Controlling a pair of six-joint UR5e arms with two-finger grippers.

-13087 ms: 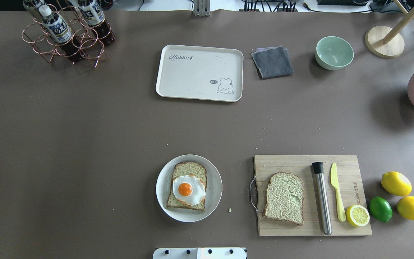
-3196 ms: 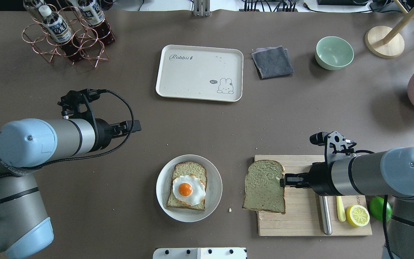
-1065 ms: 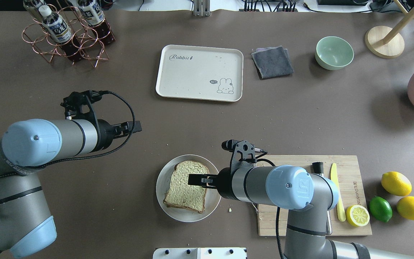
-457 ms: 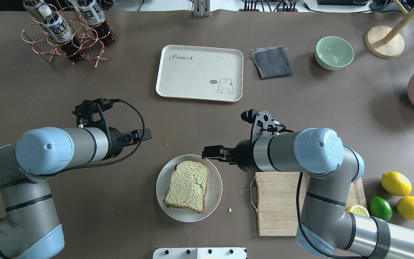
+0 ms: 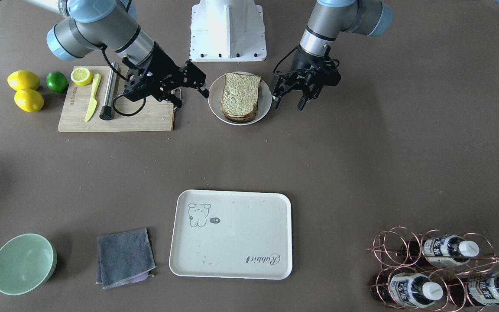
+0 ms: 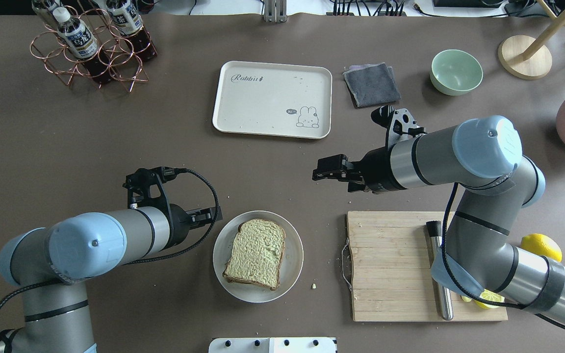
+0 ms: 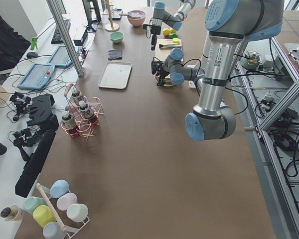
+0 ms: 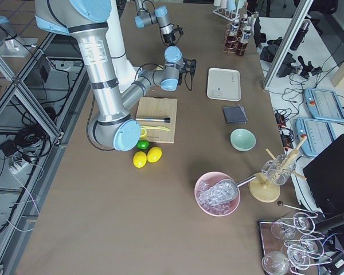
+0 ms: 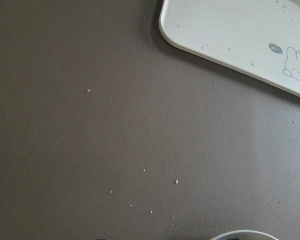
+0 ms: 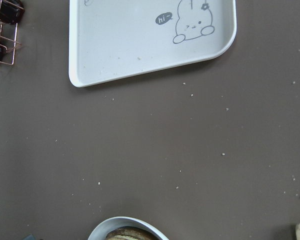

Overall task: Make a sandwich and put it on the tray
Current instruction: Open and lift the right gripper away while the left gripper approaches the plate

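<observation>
The sandwich (image 6: 255,252) lies on the round white plate (image 6: 295,255). Its top slice covers the egg, which is hidden. It shows as a stack in the front view (image 5: 238,95). My left gripper (image 6: 212,214) is open and empty, just beside the plate's left rim; its open fingers show in the front view (image 5: 288,103). My right gripper (image 6: 322,172) is open and empty, raised between the plate and the tray. The cream tray (image 6: 263,103) lies empty at the far middle and shows in both wrist views (image 9: 230,30) (image 10: 140,40).
A wooden cutting board (image 6: 390,264) with a metal cylinder (image 6: 440,279) lies right of the plate, under my right arm. A grey cloth (image 6: 372,84) and a green bowl (image 6: 455,72) lie right of the tray. A copper bottle rack (image 6: 91,44) stands far left.
My right gripper carried the second slice from the board onto the egg, let go, then rose and drew back to between the plate and the tray. My left gripper moved in to the plate's left rim.
</observation>
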